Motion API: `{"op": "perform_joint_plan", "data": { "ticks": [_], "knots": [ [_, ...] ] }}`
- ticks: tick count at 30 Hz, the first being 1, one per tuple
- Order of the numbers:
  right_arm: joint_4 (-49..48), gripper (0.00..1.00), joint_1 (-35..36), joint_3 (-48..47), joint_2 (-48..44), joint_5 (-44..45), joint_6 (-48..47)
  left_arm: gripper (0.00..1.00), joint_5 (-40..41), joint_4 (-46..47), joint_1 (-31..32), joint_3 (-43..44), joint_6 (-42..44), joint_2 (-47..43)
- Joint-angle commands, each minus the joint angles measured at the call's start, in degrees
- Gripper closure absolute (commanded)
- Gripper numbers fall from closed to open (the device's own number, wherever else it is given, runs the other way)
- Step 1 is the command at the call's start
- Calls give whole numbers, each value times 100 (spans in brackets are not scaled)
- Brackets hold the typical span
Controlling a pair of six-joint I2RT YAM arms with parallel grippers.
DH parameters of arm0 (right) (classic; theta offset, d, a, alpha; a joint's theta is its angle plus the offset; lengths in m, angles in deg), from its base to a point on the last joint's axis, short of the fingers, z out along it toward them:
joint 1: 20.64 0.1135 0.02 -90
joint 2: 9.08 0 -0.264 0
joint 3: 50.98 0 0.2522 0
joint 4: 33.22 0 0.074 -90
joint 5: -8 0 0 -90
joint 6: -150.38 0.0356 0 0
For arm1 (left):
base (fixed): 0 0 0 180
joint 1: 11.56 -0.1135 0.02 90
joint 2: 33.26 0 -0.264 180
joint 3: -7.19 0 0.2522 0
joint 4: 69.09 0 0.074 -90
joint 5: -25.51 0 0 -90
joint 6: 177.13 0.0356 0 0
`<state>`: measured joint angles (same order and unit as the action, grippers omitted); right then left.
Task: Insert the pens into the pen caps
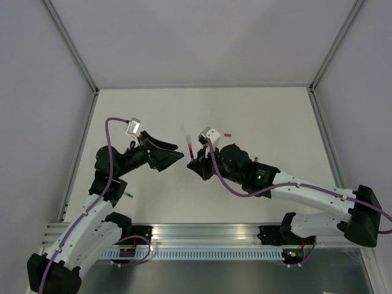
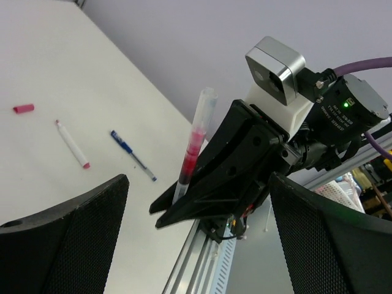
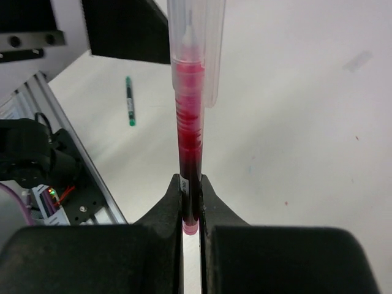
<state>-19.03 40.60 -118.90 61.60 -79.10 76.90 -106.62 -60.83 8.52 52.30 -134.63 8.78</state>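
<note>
My right gripper (image 3: 191, 196) is shut on the lower end of a red pen (image 3: 188, 141) and holds it upright. A clear pen cap (image 3: 196, 49) sits over the pen's upper end. In the top view this gripper (image 1: 195, 162) holds the pen (image 1: 190, 148) above the table's middle. My left gripper (image 1: 179, 156) stands open just to its left with nothing between its fingers (image 2: 67, 239). From the left wrist, the held pen (image 2: 195, 141) shows ahead of the open jaws. On the table lie a red cap (image 2: 23, 108), a whitish pen (image 2: 72, 144) and a blue pen (image 2: 133, 155).
A green pen (image 3: 130, 101) lies near the left arm's base, also seen as the green pen (image 1: 128, 196) in the top view. A red cap (image 1: 228, 133) lies right of the grippers. An aluminium rail (image 1: 202, 233) runs along the near table edge. Grey walls enclose the table.
</note>
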Motion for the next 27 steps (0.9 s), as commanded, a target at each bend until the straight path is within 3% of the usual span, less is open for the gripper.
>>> {"op": "perform_joint_plan", "data": {
  "ticks": [1, 4, 8, 15, 18, 25, 27],
  "knots": [
    [105, 100, -137, 597, -335, 755, 596, 0, 204, -986, 14, 161, 644, -3],
    [335, 100, -313, 1002, -186, 1484, 1054, 0, 968, -1549, 14, 38, 1084, 84],
    [703, 99, -560, 1065, 595, 1696, 1835, 0, 2461, -1965, 14, -269, 1375, 532],
    [853, 94, -612, 802, 2046, 2057, 2487, 2, 3025, -2114, 14, -393, 1543, 1192],
    [801, 92, -691, 748, 2301, 1978, 2672, 2, 3439, -2376, 14, -411, 1543, 1000],
    [1038, 71, -727, 599, 2618, 1978, 2901, 1, 3966, -2536, 14, -604, 1490, 235],
    [1161, 69, -718, 572, 2618, 2048, 2936, 1, 4037, -2597, 14, -613, 1490, 103]
  ]
}}
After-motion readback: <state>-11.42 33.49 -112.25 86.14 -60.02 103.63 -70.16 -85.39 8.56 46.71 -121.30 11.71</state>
